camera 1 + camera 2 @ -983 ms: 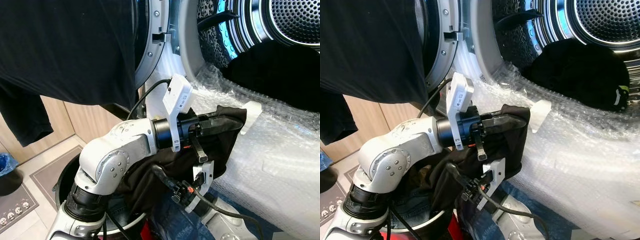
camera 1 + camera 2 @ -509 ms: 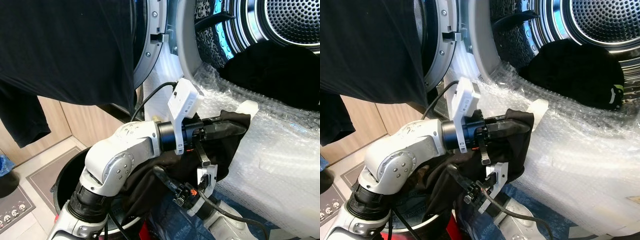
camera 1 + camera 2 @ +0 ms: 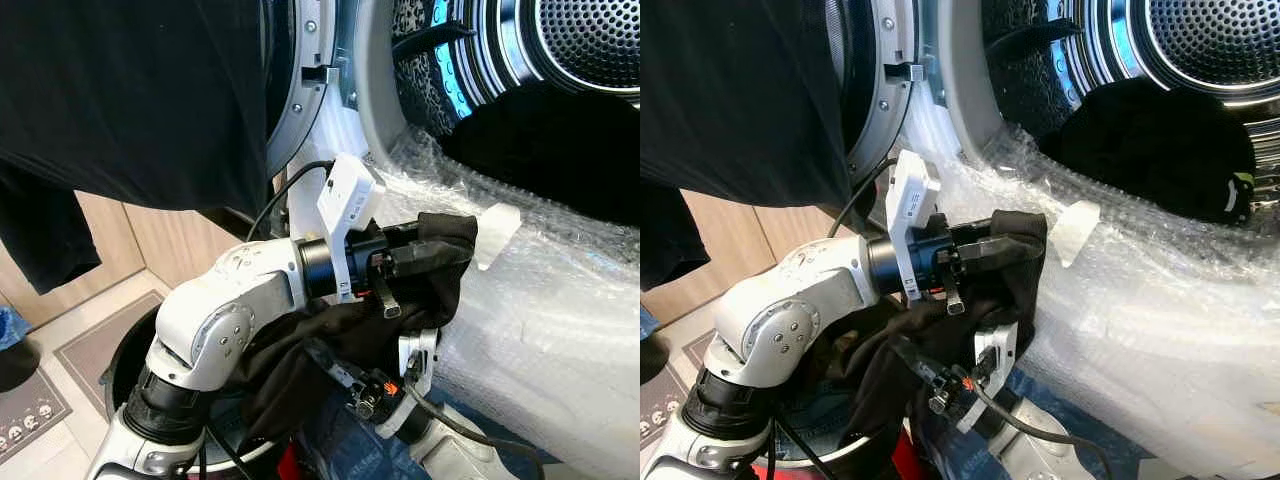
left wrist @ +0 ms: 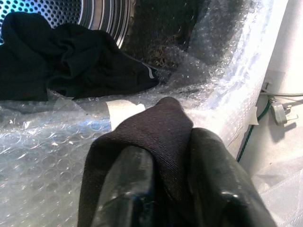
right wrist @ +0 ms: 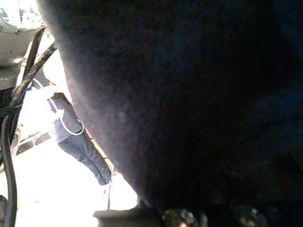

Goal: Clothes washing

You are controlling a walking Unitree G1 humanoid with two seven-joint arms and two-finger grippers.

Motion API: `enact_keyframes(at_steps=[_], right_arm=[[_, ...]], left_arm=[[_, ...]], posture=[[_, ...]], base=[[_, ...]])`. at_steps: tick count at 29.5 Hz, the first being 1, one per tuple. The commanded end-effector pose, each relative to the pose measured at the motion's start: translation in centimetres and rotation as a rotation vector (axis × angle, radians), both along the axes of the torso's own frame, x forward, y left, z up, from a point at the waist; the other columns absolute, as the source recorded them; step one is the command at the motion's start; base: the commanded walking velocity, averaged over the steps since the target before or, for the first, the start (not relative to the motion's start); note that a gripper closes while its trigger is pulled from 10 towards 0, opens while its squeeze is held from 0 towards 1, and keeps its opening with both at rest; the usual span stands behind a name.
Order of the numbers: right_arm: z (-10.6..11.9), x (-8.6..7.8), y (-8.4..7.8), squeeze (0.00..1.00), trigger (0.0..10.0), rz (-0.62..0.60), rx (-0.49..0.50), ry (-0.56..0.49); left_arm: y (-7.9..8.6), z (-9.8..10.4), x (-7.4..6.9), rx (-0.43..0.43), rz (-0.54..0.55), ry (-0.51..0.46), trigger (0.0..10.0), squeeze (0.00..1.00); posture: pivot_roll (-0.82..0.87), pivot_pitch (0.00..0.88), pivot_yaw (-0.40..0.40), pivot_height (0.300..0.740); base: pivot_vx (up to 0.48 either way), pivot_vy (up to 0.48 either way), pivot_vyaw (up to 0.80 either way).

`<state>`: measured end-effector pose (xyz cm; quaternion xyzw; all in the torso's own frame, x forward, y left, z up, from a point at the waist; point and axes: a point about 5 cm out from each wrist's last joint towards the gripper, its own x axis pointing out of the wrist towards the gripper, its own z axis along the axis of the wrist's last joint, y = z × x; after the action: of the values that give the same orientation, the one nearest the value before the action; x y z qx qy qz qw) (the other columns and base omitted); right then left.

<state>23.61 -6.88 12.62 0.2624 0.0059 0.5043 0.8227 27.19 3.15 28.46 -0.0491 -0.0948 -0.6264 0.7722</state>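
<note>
My left gripper (image 4: 171,182) is shut on a black garment (image 3: 440,262), the cloth pinched between its two fingers (image 4: 127,187). It holds the garment up in front of the washing machine's opening, just short of the bubble-wrapped lip (image 3: 560,300). The rest of the garment trails down under my left arm toward the basket. Inside the steel drum (image 3: 1210,40) lies a heap of black clothes (image 3: 1160,140). In the right wrist view, dark cloth (image 5: 189,94) covers the camera.
A large black garment (image 3: 130,90) hangs over the open machine door (image 3: 300,90) on the left. A round black basket (image 3: 125,365) with clothes stands below my left arm. Wooden cabinets (image 3: 170,240) and a grey mat (image 3: 30,415) are at the lower left.
The left arm has drawn back slightly from the drum with the garment still held. The view has shifted a little.
</note>
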Motion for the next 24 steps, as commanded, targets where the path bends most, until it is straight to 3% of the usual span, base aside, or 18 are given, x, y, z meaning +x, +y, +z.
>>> enact_keyframes(at_steps=[1,2,3,5,7,8,9,16,18,19,20,24], right_arm=[[0.9,-0.5,-1.0,0.00,0.0,0.023,0.021,-0.037],[0.9,-0.8,-1.7,0.00,0.0,0.032,0.021,-0.041],[0.9,-0.8,-1.7,0.00,0.0,0.032,0.021,-0.041],[1.0,-1.1,-2.3,0.00,0.0,0.043,0.021,-0.044],[1.0,-1.1,-2.3,0.00,0.0,0.043,0.021,-0.044],[0.7,-1.0,-2.9,0.00,0.0,0.036,0.004,-0.038],[0.6,-1.0,-3.0,0.00,0.0,0.034,-0.001,-0.036],[0.8,-1.0,-2.9,0.00,0.0,0.045,0.000,-0.037],[1.0,-1.1,-3.3,0.00,0.0,0.037,0.003,-0.045],[1.0,-1.1,-3.3,0.00,0.0,0.037,0.003,-0.045],[1.1,-1.2,-3.7,0.00,0.0,0.028,0.002,-0.051],[1.2,-1.2,-3.9,0.00,0.0,0.027,0.001,-0.053]], left_arm=[[2.6,-0.5,-0.2,0.066,0.068,-0.038,10.0,1.00],[4.3,-1.0,-0.5,0.123,0.114,-0.045,10.0,1.00],[4.3,-1.0,-0.5,0.123,0.114,-0.045,10.0,1.00],[6.0,-1.5,-0.8,0.185,0.156,-0.051,10.0,1.00],[6.0,-1.5,-0.8,0.185,0.156,-0.051,10.0,1.00],[7.8,-2.8,-1.0,0.264,0.237,-0.023,10.0,1.00],[8.3,-3.2,-1.0,0.287,0.259,-0.016,10.0,1.00],[8.7,-3.4,-2.2,0.288,0.213,0.004,10.0,1.00],[10.5,-3.8,-2.2,0.316,0.288,0.028,10.0,1.00],[10.5,-3.8,-2.2,0.316,0.288,0.028,10.0,1.00],[12.7,-4.4,-1.5,0.346,0.441,0.046,10.0,1.00],[13.3,-4.5,-1.2,0.346,0.493,0.053,10.0,1.00]], posture=[[0.16,0.017,-0.060,0.740],[0.16,0.017,-0.060,0.740],[0.16,0.017,-0.060,0.740],[0.16,0.017,-0.060,0.740],[0.16,0.017,-0.060,0.740],[0.17,0.024,-0.061,0.740],[0.17,0.024,-0.061,0.740],[0.17,0.026,-0.058,0.740],[0.17,0.028,-0.050,0.740],[0.17,0.028,-0.050,0.740],[0.17,0.030,-0.049,0.740],[0.17,0.030,-0.049,0.740]], base=[[0.000,0.000,0.00],[0.000,0.000,0.00],[0.000,0.000,0.00],[0.000,0.000,0.00],[0.000,0.000,0.00],[0.000,0.000,0.00],[0.000,0.000,0.00],[0.000,0.000,0.00],[0.000,0.000,0.00],[0.000,0.000,0.00],[0.000,0.000,0.00],[0.000,0.000,0.00]])
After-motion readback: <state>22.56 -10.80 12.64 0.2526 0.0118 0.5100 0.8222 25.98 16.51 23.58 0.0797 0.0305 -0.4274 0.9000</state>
